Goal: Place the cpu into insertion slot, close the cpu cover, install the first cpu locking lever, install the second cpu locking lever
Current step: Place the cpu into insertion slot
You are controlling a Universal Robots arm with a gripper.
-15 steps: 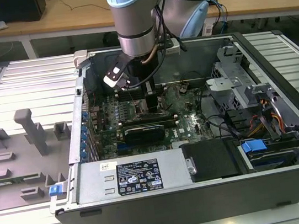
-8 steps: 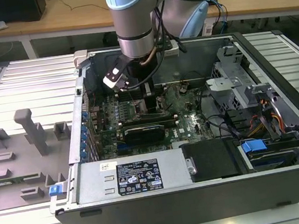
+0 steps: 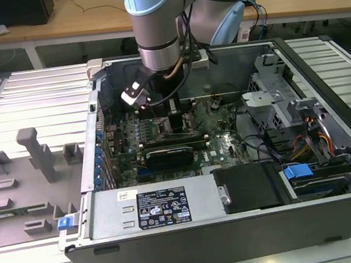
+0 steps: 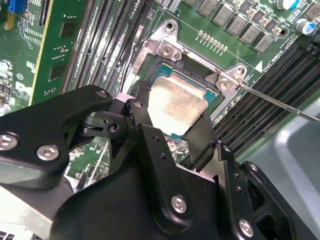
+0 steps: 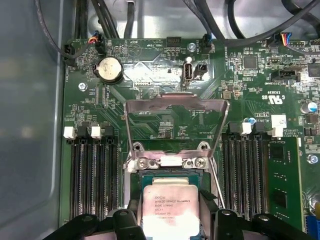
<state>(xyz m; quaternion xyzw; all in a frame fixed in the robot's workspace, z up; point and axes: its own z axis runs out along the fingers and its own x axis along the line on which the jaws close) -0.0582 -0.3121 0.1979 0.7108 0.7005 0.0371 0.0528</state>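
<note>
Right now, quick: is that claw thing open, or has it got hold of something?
The gripper is closed, holding the cpu between its fingers.

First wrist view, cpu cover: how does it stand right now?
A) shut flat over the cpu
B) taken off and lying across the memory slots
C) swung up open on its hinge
C: the cpu cover stands raised on its hinge, the green board shows through its square opening, and the face of the cpu is uncovered.
</note>
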